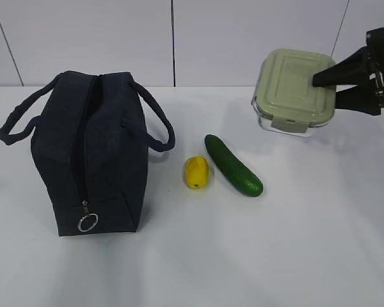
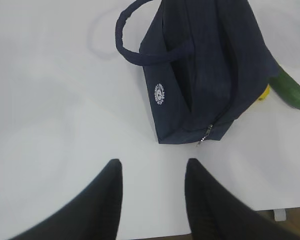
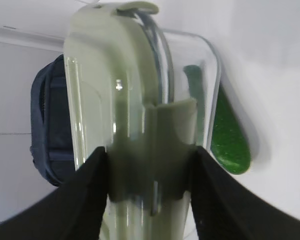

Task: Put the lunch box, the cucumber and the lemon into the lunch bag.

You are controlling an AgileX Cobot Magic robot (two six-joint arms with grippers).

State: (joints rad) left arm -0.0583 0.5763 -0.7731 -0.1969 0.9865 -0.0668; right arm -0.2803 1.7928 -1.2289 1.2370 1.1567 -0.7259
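My right gripper (image 1: pixel 326 86) is shut on the lunch box (image 1: pixel 294 89), a clear container with a sage-green lid, and holds it tilted in the air at the right; in the right wrist view the lunch box (image 3: pixel 135 125) sits between my fingers. The dark green cucumber (image 1: pixel 233 164) and the yellow lemon (image 1: pixel 196 173) lie on the table mid-scene. The navy lunch bag (image 1: pixel 89 153) stands at the left, its top zipper open. My left gripper (image 2: pixel 152 172) is open and empty above the table, short of the lunch bag (image 2: pixel 205 70).
The white table (image 1: pixel 275 256) carries everything; a pale wall stands behind. In the left wrist view the table's near edge (image 2: pixel 270 212) shows at the bottom right, and the cucumber (image 2: pixel 290 90) lies beyond the bag.
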